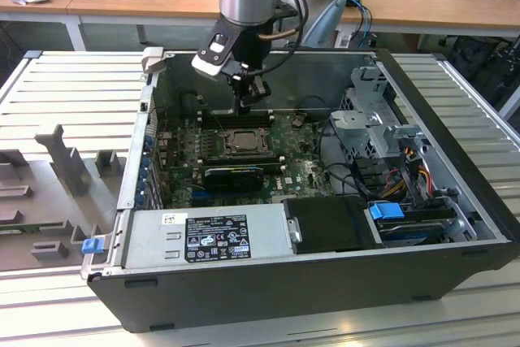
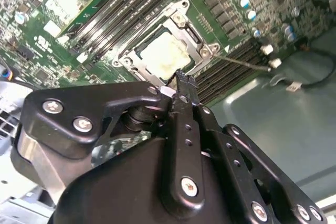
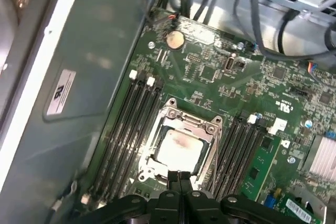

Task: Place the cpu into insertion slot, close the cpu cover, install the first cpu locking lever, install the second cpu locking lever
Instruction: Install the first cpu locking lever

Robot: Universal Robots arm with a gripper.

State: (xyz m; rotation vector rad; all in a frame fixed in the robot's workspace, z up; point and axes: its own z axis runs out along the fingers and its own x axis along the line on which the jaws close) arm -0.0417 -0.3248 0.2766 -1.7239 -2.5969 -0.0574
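The cpu [image 3: 178,148] lies flat in the insertion slot [image 3: 169,109] on the green board, its pale face showing through the window of the silver cpu cover [image 3: 209,136], which lies down over it. In the exterior view the cpu [image 1: 241,142] sits just below my gripper [image 1: 244,107]. My gripper [image 3: 179,176] is shut, fingertips pressed together with nothing between them, hovering at the socket's edge. In the second wrist view the gripper [image 2: 184,80] points at the cpu [image 2: 165,56], and a thin metal locking lever [image 2: 247,61] sticks out from the socket's corner over the memory slots.
The open computer case [image 1: 455,144] surrounds the board. Long black memory slots [image 3: 128,124] flank the socket on both sides. Cables [image 3: 273,19] and a drive cage [image 1: 378,115] stand at the exterior view's right. The power supply [image 1: 203,233] sits at the case's near side.
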